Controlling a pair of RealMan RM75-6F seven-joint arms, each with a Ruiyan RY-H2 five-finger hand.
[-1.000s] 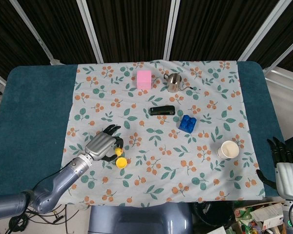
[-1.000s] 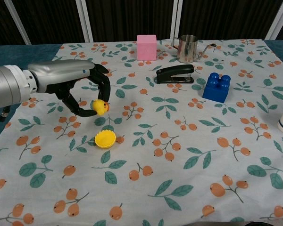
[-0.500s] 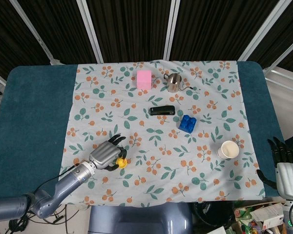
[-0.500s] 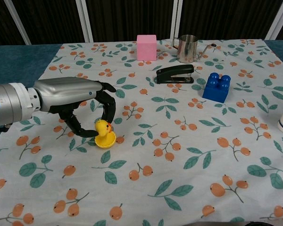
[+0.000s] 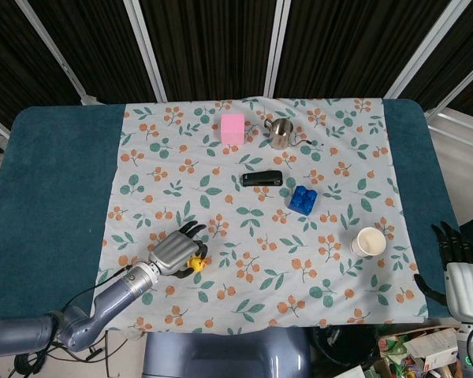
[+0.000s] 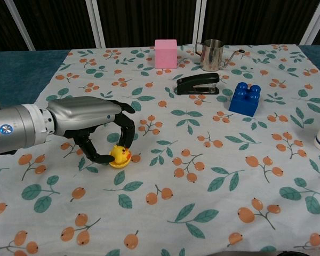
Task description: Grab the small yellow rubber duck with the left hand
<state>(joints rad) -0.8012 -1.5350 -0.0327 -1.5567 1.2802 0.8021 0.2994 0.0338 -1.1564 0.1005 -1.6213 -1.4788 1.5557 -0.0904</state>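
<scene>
Duck [image 6: 119,154] position is changing from lifted to lowered: a second ago it was being carried clear of the cloth, whereas now it is sitting near the front-left part of the floral cloth [image 5: 315,150], apparently on a yellow cup-shaped piece that was lying alone before. Left hand [image 6: 90,121] is arching over it, its fingers [image 6: 127,130] curling down and pinching the duck between fingertip and thumb. Judged from this, the grasp is being kept while the toy is being set down, so the task's grab appears achieved rather than pending. Right hand [image 5: 459,268] is hanging off the right edge of the desk [image 5: 55,181], fingers slightly apart and holding nothing.

Counted on the cloth:
- one small yellow duck;
- one pink block [image 5: 233,128];
- one metal pitcher [image 5: 280,133];
- one black stapler [image 5: 262,179];
- one blue toy brick [image 5: 303,199];
- one paper cup [image 5: 368,241].

Two hands are showing in all, one at each side.
</scene>
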